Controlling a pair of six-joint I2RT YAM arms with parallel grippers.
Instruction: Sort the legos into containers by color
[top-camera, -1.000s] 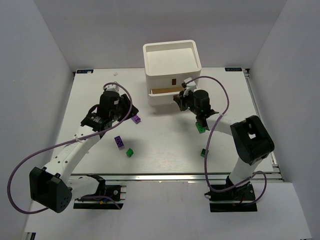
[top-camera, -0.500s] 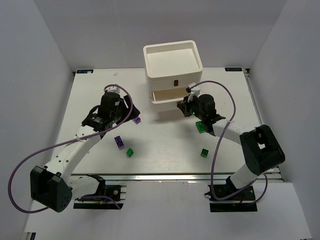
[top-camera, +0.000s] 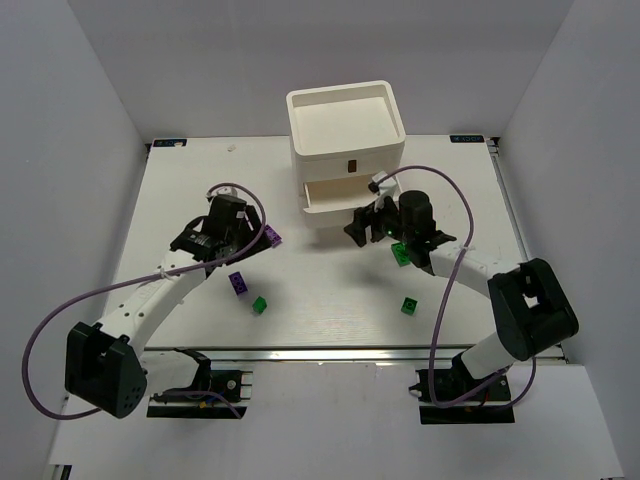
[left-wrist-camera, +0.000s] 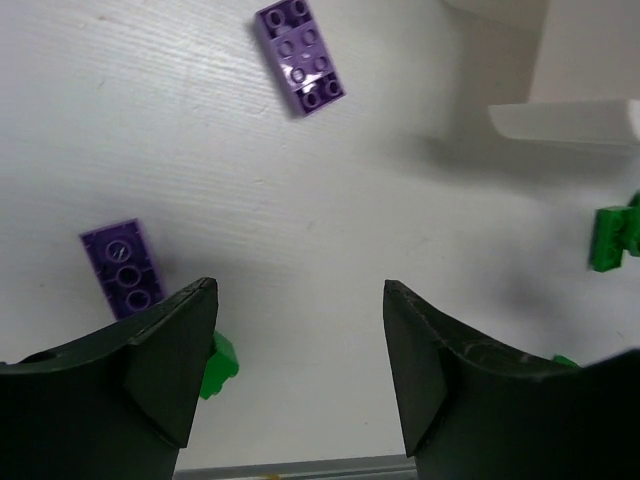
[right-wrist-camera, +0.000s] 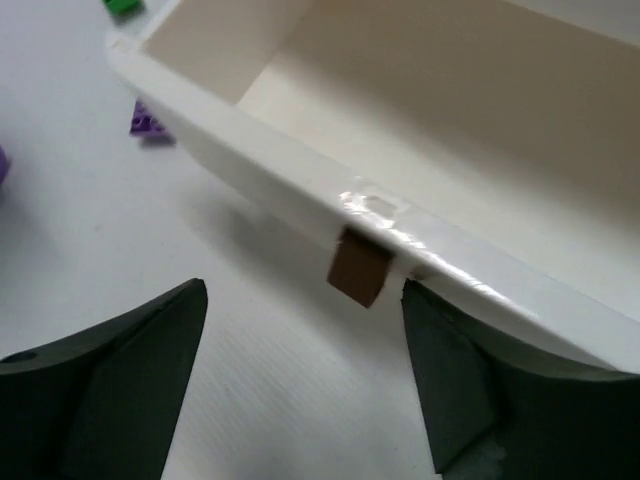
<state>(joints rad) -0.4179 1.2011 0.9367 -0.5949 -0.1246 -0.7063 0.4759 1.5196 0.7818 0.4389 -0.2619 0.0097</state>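
Observation:
The white stacked drawer unit (top-camera: 345, 125) stands at the back centre, its lowest drawer (top-camera: 334, 197) pulled out. My right gripper (top-camera: 362, 226) is open just in front of that drawer. In the right wrist view the gripper (right-wrist-camera: 305, 350) is empty, and the drawer's brown handle (right-wrist-camera: 359, 268) is just beyond its fingertips. My left gripper (top-camera: 247, 241) is open and empty above the table (left-wrist-camera: 300, 370). A purple lego (top-camera: 271, 236) (left-wrist-camera: 300, 55) lies ahead of it, a darker purple one (top-camera: 238, 283) (left-wrist-camera: 123, 267) and a green one (top-camera: 260, 304) (left-wrist-camera: 220, 362) nearer.
Two more green legos lie on the right, one (top-camera: 400, 252) under my right arm and one (top-camera: 408, 305) nearer the front edge. The unit's top tray (top-camera: 343, 112) is open. Grey walls close in the table at the left, right and back.
The lowest drawer has slid further out towards the front. My right gripper backed away with it and now stands open off the handle. My left gripper moved slightly nearer.

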